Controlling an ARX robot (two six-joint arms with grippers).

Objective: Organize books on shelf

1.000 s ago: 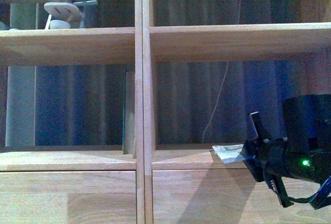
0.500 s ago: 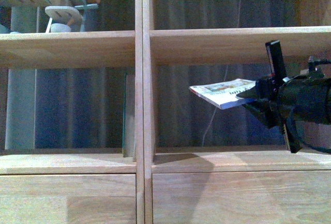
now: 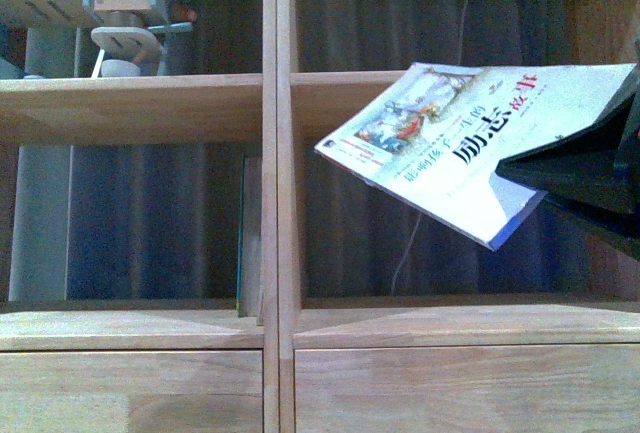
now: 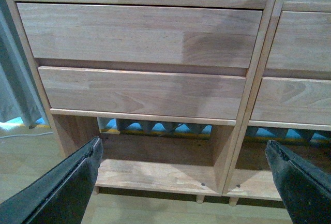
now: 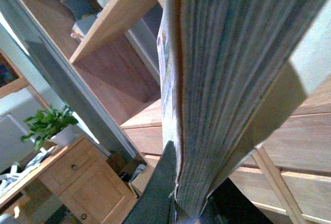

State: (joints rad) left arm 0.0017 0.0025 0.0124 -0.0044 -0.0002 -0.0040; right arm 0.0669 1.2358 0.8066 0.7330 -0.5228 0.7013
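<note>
Right claw (image 3: 556, 179) clamps the paperback (image 3: 440, 123); left claw (image 4: 182, 146) spread wide.

The shelf (image 3: 140, 103) is pale wood, smooth and matt, its grain showing. The paperback (image 3: 470, 143) has a glossy paper cover. At three o'clock, the right end effector (image 3: 545, 178) looks matt black.

My right gripper (image 3: 548, 185) is black; the paperback (image 3: 440, 133) in its jaws is white with a colourful picture and dark and red characters. Beyond the jaws, pale-wood shelf (image 3: 140, 103), dark teal book (image 3: 247, 233).
</note>
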